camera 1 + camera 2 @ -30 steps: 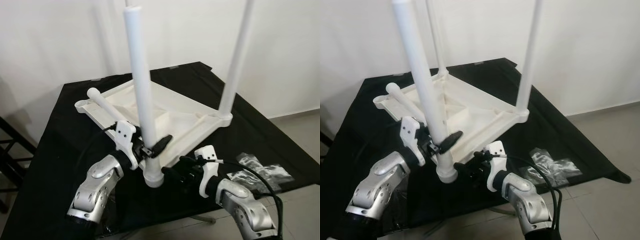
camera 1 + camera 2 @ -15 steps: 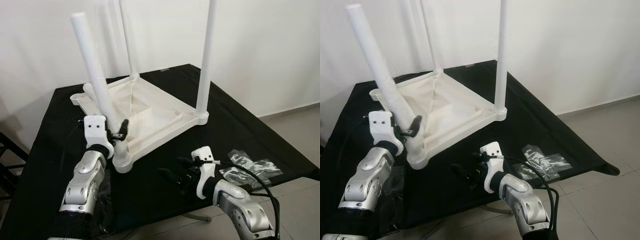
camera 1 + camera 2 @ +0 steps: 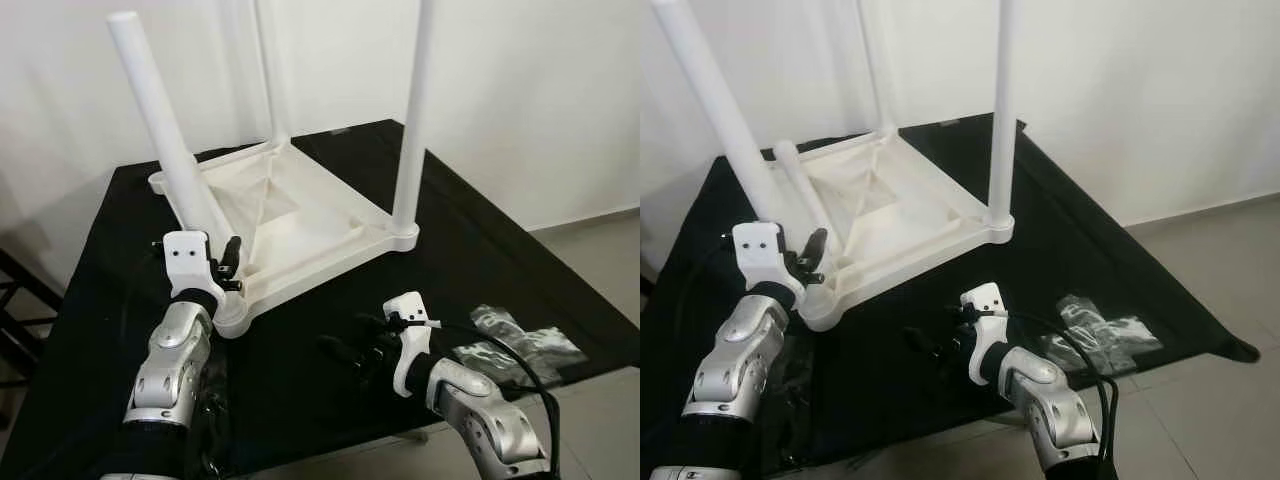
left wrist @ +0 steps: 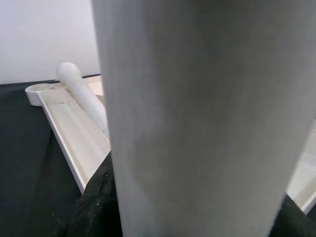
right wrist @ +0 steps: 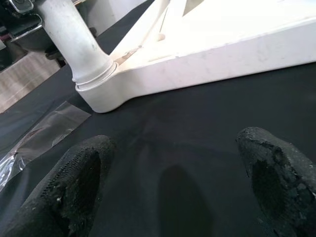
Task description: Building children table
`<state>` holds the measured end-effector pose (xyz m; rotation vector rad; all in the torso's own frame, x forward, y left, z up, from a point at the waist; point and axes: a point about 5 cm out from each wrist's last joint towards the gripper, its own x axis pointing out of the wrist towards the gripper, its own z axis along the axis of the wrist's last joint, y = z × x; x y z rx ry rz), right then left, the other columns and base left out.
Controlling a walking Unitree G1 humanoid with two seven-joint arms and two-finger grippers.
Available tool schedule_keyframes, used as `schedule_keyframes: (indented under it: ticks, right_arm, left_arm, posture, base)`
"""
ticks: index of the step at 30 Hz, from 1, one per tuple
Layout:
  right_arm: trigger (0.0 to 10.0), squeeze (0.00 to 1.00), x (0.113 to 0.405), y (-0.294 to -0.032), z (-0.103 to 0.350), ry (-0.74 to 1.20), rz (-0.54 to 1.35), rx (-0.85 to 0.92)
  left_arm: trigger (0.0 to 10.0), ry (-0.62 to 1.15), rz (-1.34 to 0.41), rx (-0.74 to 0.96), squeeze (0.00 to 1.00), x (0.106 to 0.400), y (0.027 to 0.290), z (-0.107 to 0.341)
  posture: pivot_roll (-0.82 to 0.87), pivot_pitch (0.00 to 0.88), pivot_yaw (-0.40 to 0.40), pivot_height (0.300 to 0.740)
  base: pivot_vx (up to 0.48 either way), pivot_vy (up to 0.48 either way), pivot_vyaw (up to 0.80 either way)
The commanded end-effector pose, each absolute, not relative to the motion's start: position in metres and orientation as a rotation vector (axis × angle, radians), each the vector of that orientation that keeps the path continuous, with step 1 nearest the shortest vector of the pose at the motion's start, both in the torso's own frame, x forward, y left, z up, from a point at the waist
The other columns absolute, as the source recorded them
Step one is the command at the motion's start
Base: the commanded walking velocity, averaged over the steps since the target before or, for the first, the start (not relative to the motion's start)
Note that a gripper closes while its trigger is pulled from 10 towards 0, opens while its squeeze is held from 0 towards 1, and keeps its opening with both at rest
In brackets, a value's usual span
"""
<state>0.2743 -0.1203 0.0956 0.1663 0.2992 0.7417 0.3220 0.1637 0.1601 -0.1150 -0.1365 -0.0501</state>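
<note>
A white children's table top lies upside down on the black table. Two legs stand upright in its far corner and right corner. A third leg leans left out of the near corner socket. My left gripper is shut on this leg low down; the leg looms close in the left wrist view. A loose leg lies along the top's left edge. My right gripper hovers open over the cloth in front of the top, fingertips apart.
Clear plastic bags lie on the cloth at the right, near my right arm. Another clear wrapper lies by the near corner socket. A white wall stands close behind the table, and the grey floor shows at the right.
The near corner of the top has swung left with my left gripper, and its leg now leans left. My right gripper has come away from that corner. The camera has also shifted.
</note>
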Motion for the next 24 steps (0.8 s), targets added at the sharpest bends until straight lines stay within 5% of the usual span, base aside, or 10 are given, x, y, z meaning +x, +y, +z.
schedule_keyframes:
  ticks: [1, 4, 6, 7, 10, 18, 22, 23, 24]
  right_arm:
    - [10.0, 0.00, 0.276, -0.119, 0.098, 0.292, 0.751, 0.177]
    - [10.0, 0.00, 0.276, -0.119, 0.098, 0.291, 0.751, 0.178]
    - [10.0, 0.00, 0.276, -0.119, 0.098, 0.292, 0.751, 0.178]
    - [10.0, 0.00, 0.276, -0.119, 0.098, 0.292, 0.751, 0.178]
    - [10.0, 0.00, 0.276, -0.118, 0.097, 0.293, 0.752, 0.177]
    - [10.0, 0.00, 0.275, -0.118, 0.097, 0.291, 0.751, 0.177]
    - [10.0, 0.00, 0.275, -0.118, 0.097, 0.292, 0.752, 0.178]
    - [10.0, 0.00, 0.275, -0.118, 0.097, 0.293, 0.752, 0.179]
    - [10.0, 0.00, 0.275, -0.118, 0.097, 0.293, 0.752, 0.179]
  left_arm:
    - [0.0, -0.170, -0.088, -0.097, 0.00, 0.321, 0.166, 0.167]
    - [0.0, -0.185, -0.297, -0.134, 0.00, 0.316, 0.148, 0.172]
    - [0.0, -0.170, -0.763, -0.093, 0.00, 0.286, 0.110, 0.175]
    - [0.0, -0.170, -0.763, -0.093, 0.00, 0.286, 0.110, 0.175]
    - [0.0, -0.126, -1.118, -0.037, 0.00, 0.254, 0.083, 0.167]
    - [0.0, -0.101, -1.063, 0.047, 0.00, 0.264, 0.087, 0.153]
    - [0.0, -0.108, -0.888, 0.091, 0.00, 0.278, 0.098, 0.152]
    - [10.0, -0.103, -0.805, 0.095, 0.00, 0.285, 0.104, 0.153]
    - [10.0, -0.103, -0.805, 0.095, 0.00, 0.285, 0.104, 0.153]
  posture:
    - [-0.12, 0.000, 0.047, 0.740]
    - [-0.12, 0.000, 0.046, 0.740]
    - [-0.12, 0.000, 0.040, 0.740]
    - [-0.12, 0.000, 0.040, 0.740]
    - [-0.12, 0.000, 0.044, 0.740]
    - [-0.12, 0.000, 0.045, 0.740]
    - [-0.12, 0.000, 0.043, 0.740]
    - [-0.12, 0.000, 0.044, 0.740]
    - [-0.12, 0.000, 0.044, 0.740]
  base:
    - [0.000, 0.000, 0.00]
    - [0.000, 0.000, 0.00]
    - [0.000, 0.000, 0.00]
    - [0.000, 0.000, 0.00]
    - [0.000, 0.000, 0.00]
    - [0.000, 0.000, 0.00]
    - [0.000, 0.000, 0.00]
    - [0.000, 0.000, 0.00]
    - [0.000, 0.000, 0.00]
